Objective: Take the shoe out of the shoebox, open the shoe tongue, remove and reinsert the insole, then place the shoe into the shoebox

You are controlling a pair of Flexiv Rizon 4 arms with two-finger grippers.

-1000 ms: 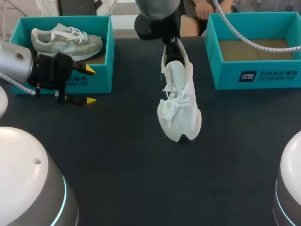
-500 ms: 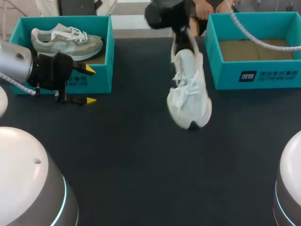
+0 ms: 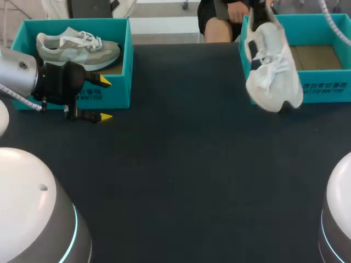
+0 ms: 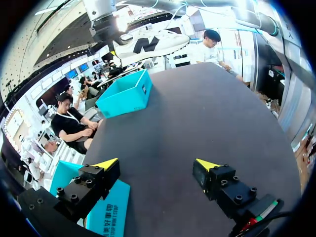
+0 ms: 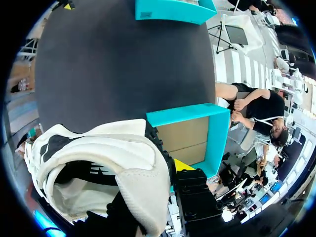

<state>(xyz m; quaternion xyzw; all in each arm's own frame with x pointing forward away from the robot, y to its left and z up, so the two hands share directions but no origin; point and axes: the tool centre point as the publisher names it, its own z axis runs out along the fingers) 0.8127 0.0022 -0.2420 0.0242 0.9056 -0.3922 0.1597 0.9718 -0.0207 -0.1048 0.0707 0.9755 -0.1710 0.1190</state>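
Note:
A white shoe (image 3: 271, 66) hangs in the air, toe down, over the front left corner of the right teal shoebox (image 3: 323, 90). My right gripper (image 5: 168, 170) is shut on the shoe's heel collar (image 5: 123, 163); one yellow tip shows beside it and the other is hidden by the shoe. In the right wrist view the same shoebox (image 5: 217, 133) lies under the shoe with its brown floor bare. My left gripper (image 3: 104, 99) stands open with nothing in it, in front of the left shoebox (image 3: 123, 55). From the left gripper (image 4: 158, 165) the held shoe (image 4: 148, 45) shows far ahead.
The left shoebox holds a grey-green shoe (image 3: 77, 46). Dark tabletop (image 3: 175, 164) spreads between the two boxes. The two round arm bases sit at the near corners.
My right arm has carried the white shoe from the table's middle to the right and back, up to the right shoebox. The left arm has not moved.

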